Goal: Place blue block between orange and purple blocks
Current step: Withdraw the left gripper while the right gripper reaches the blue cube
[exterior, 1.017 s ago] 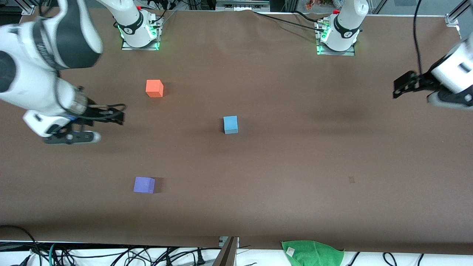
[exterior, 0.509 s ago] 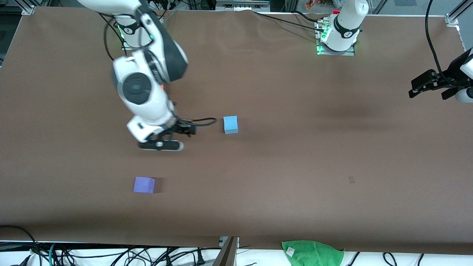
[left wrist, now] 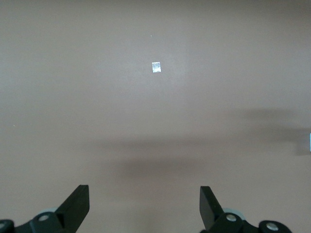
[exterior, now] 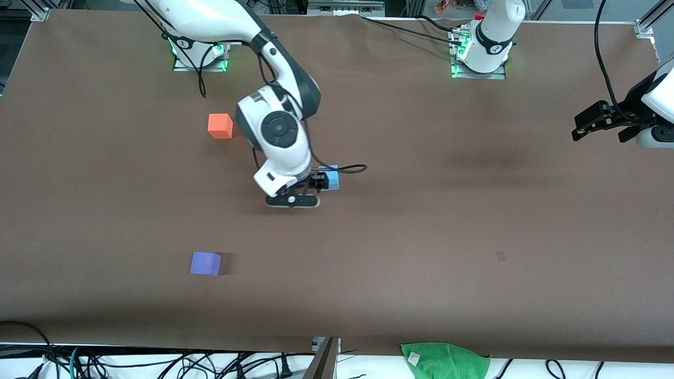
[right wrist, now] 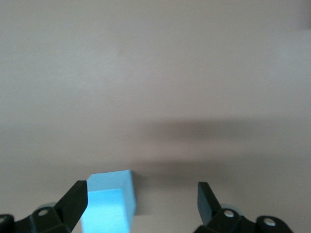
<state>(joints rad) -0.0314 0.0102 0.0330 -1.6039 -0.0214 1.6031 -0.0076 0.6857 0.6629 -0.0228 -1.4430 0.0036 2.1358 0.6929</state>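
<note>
Right claw point(right wrist: 141, 206) is wide, empty, over blue block point(right wrist: 109, 201), which sits off-centre: shift across, drop, then clench. Left claw point(left wrist: 144, 206) waits, released.

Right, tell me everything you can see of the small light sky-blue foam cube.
The small light sky-blue foam cube is matte, with sharp edges and a slightly darker side face. It sits flat and upright on the brown table, near the middle, toward the left arm's end from the orange and purple cubes. The right gripper is right beside it, partly covering it in the front view. In the right wrist view the cube lies between the open fingers, close to one finger, not gripped.
</note>
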